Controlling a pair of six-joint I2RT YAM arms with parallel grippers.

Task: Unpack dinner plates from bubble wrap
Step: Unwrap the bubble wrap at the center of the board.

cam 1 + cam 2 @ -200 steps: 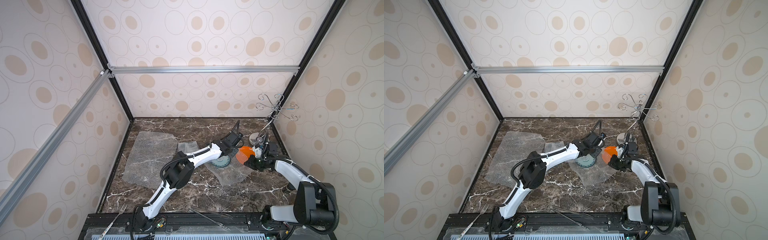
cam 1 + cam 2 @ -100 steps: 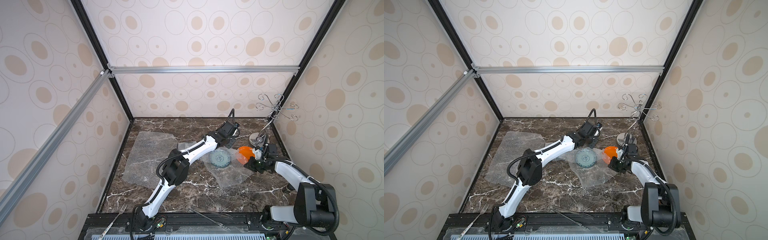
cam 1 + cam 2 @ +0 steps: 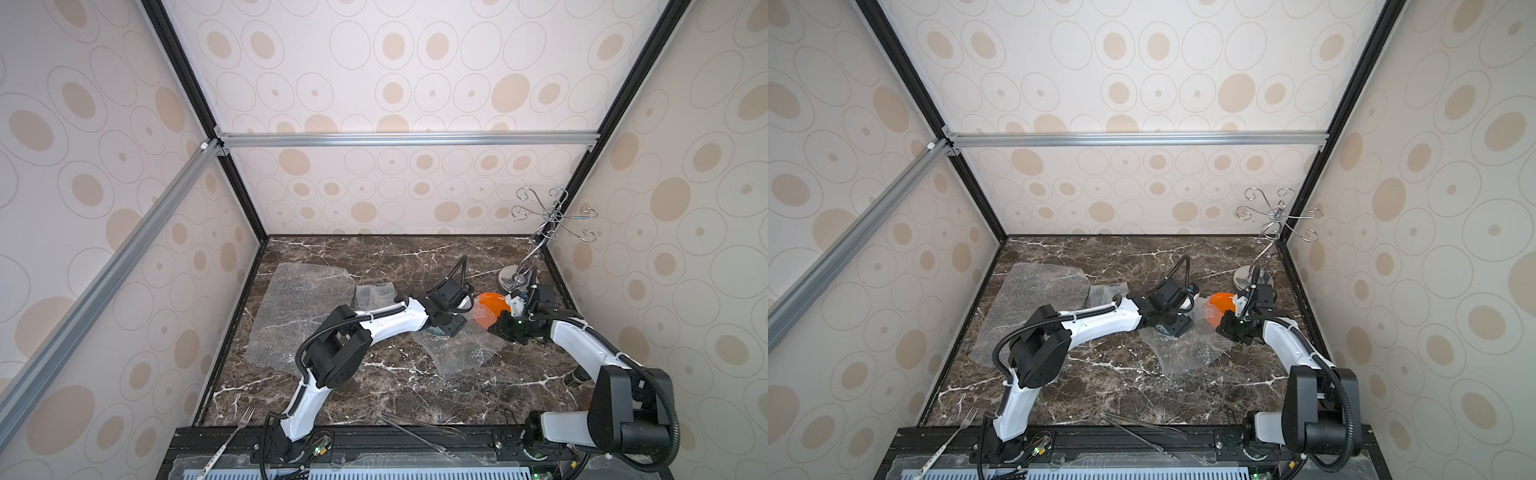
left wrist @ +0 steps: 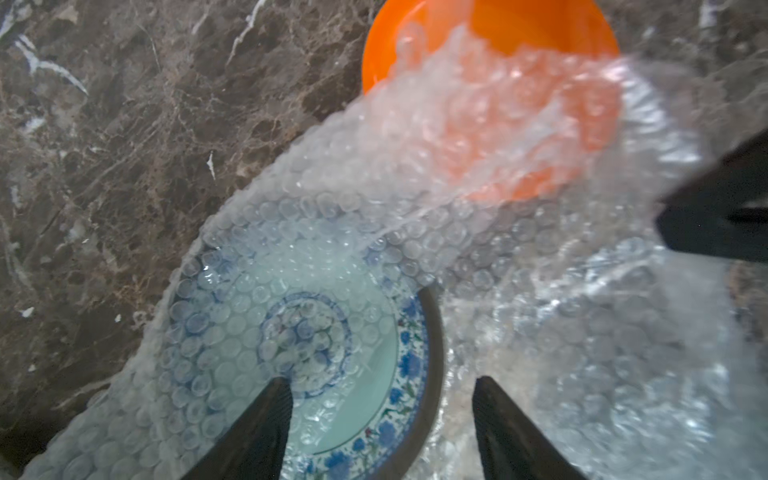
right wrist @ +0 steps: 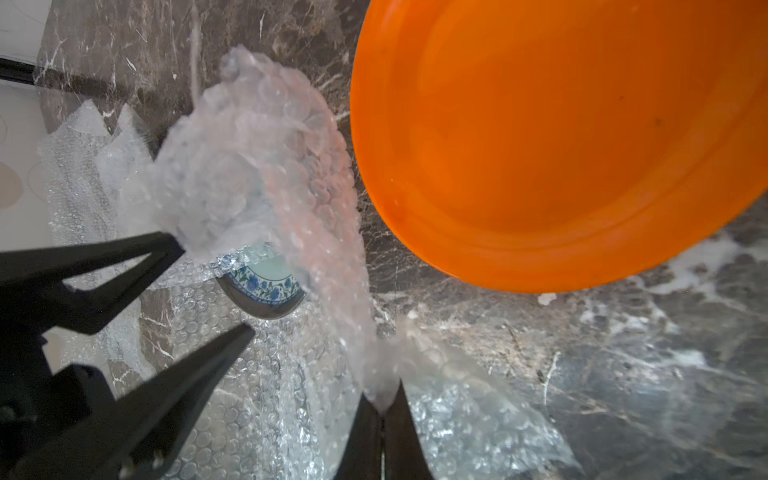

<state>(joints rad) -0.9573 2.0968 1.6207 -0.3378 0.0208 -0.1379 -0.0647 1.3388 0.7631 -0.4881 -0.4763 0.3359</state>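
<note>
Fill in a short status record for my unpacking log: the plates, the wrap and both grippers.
Bare: bright orange round plate, wrap edge beside it
Covered: pale round plate with blue floral rim, partly under wrap
In play: crumpled clear bubble wrap sheet
Right gripper: shut on that sheet
Left gripper: open, over the pale plate
Aside: flat clear bubble wrap sheet on the brown marble tabletop
</note>
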